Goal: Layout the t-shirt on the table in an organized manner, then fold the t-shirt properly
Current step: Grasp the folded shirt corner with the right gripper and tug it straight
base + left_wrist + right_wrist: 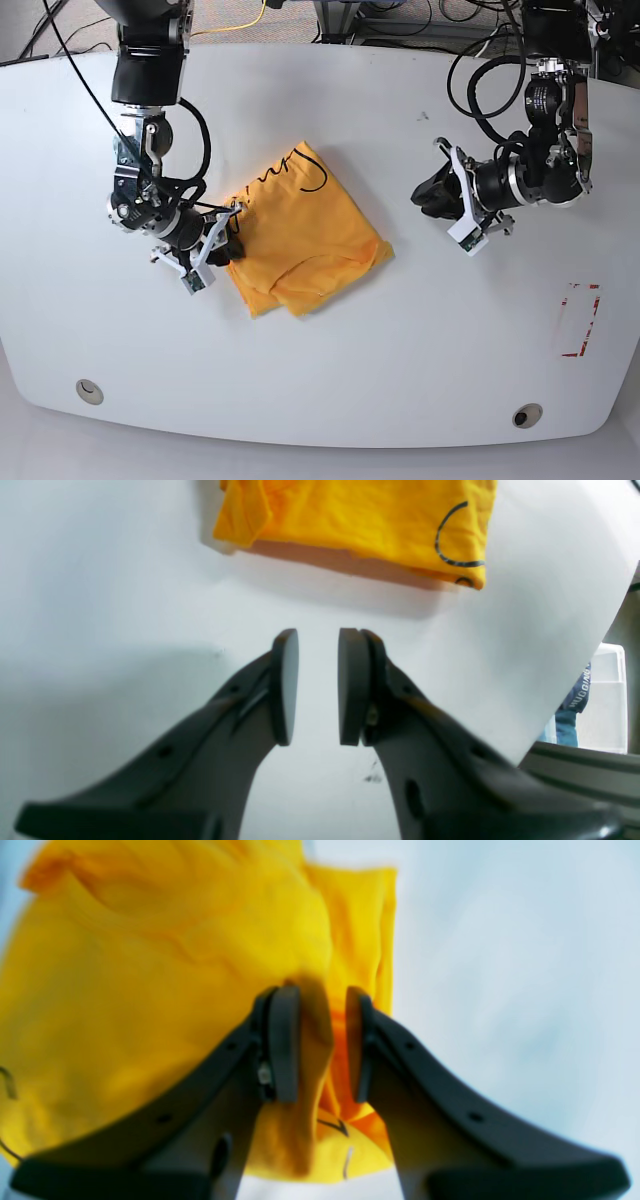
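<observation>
Clearly, the step in hand was a grasp at the shirt's edge. Going left to right across the base view, the right gripper (222,243) sat at the nine o'clock edge of the t-shirt (305,245), which lay as a bunched, partly folded bundle near the middle of the table (330,400). In the right wrist view a ridge of yellow cloth stood between the pads (285,1040), the jaws narrowed around it; I judged them to be clamping a fold of the shirt, though whether the pinch was firm could not be told, the view being blurred.

To do this well, the pinch should have taken only the top layer or the hem, not the whole stack, so that a lift would open the bundle instead of dragging it. A slow raise toward nine o'clock would have tested that.

Further right, at three o'clock of the shirt and well apart from it, the left gripper (440,190) hovered over bare table. Its wrist view showed the pads (285,680) parted with nothing between them, the shirt's printed edge (450,535) ahead at twelve o'clock. It needed to come in and take the opposite edge, so both arms could spread the cloth flat.

A red tape outline (578,320) lay at the far four o'clock side.
</observation>
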Action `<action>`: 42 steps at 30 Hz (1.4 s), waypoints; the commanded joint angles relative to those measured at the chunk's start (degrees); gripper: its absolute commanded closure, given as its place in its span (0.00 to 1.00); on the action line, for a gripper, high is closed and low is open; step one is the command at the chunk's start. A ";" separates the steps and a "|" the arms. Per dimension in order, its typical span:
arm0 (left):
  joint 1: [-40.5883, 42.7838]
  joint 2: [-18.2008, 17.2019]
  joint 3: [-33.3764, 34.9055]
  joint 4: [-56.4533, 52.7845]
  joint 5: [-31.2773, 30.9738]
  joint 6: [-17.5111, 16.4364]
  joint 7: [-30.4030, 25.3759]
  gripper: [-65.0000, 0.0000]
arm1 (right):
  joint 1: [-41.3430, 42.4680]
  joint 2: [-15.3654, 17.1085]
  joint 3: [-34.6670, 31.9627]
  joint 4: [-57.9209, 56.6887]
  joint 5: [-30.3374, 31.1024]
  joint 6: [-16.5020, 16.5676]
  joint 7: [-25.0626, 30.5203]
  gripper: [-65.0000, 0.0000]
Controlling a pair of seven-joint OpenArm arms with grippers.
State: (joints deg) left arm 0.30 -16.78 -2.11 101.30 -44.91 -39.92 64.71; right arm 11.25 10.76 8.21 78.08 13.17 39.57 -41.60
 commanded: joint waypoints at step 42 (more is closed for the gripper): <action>-0.78 -0.41 1.63 0.81 -1.20 -0.08 -1.19 0.81 | -23.16 -9.14 -0.08 32.55 0.06 0.43 -12.24 0.76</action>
State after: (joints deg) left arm 0.32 -16.71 -0.16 101.25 -44.99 -39.92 64.71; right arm -12.73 1.45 7.92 107.90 12.27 39.94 -53.69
